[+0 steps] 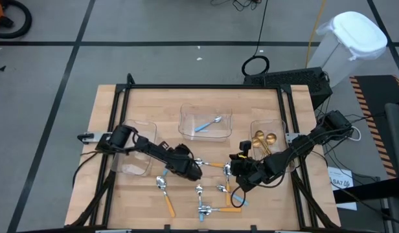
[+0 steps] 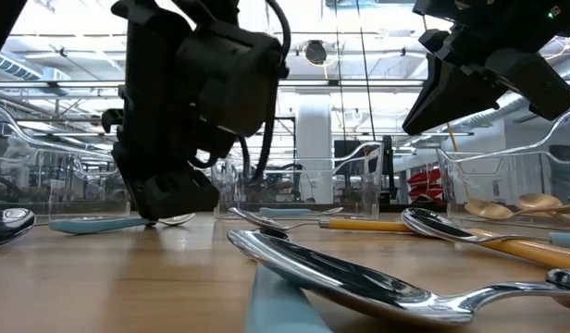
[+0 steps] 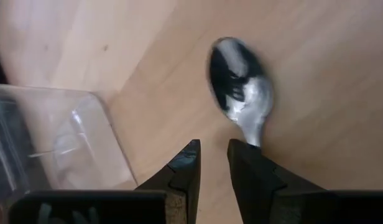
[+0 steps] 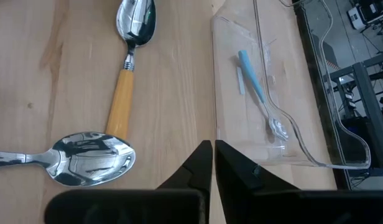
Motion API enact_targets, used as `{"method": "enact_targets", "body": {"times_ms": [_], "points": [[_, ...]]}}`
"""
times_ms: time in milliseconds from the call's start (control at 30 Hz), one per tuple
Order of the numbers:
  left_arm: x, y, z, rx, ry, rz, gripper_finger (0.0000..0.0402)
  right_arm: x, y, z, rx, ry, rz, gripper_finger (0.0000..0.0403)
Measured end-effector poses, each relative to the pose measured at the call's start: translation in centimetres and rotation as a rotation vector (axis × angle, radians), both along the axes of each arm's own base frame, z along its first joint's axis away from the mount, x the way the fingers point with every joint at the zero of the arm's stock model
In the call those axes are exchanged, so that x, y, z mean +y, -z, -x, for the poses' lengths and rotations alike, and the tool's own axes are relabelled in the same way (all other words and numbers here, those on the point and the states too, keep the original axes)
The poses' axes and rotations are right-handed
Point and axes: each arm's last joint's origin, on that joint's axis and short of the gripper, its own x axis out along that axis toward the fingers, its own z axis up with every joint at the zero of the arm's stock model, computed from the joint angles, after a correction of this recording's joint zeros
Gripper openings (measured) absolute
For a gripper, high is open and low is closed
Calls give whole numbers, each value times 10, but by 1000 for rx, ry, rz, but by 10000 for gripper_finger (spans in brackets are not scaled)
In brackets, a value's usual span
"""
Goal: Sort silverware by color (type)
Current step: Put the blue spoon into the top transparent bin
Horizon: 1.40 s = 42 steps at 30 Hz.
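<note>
Three clear trays noted along the far half of the wooden table [image 1: 105, 107]: middle tray [image 1: 206, 123] at 12 o'clock from table centre, holding one blue-handled spoon [image 1: 206, 124]; right tray [image 1: 267, 139] at about 2 o'clock, holding gold spoons [image 1: 265, 138]; left tray [image 1: 136, 152] at about 9 o'clock, contents not discernible. Remaining silverware scattered loose on the near half of the table, from 5 to 7 o'clock of centre: orange-handled spoon [image 1: 165, 194] at about 7 o'clock, others crossing near the front edge. Left gripper [image 1: 190, 169] low over the table near centre, fingers slightly apart, a silver spoon bowl [image 3: 239, 81] lying just ahead of the tips; grasp not confirmed. Right gripper [image 1: 241, 173] at about 4 o'clock of centre, fingers closed together, nothing seen between them. Floor grey with dark lines; white bin [image 1: 352, 39] at 1 o'clock beyond the table. Low view alone shows a bright hall with windows behind the trays. Right wrist view alone shows an orange-handled spoon [image 4: 127, 74] beside a second spoon bowl [image 4: 92, 158], next to the middle tray.
</note>
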Motion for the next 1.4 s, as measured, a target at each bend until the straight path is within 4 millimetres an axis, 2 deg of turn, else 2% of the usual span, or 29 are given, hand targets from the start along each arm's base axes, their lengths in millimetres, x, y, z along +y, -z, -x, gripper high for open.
{"method": "enact_targets", "body": {"times_ms": [233,433,600,767,867,1133,1400], "points": [[-16,-4,-6,-73,23,52,88,0,0,0,-1,0,-1,13],[-39,-24,-20,-173,72,119,88,0,0,0,-1,0,-1,13],[-47,-43,-24,-195,74,98,88,0,0,0,-3,0,-2,13],[-56,-46,-22,-205,86,89,89,0,0,0,-3,0,-2,13],[-58,-44,-21,-165,165,118,107,0,0,0,-3,0,-3,13],[-53,-42,-23,-94,282,146,202,1,1,0,15,-11,-25,13],[-54,-41,-30,-178,242,182,209,1,1,0,29,-19,-38,13]]}}
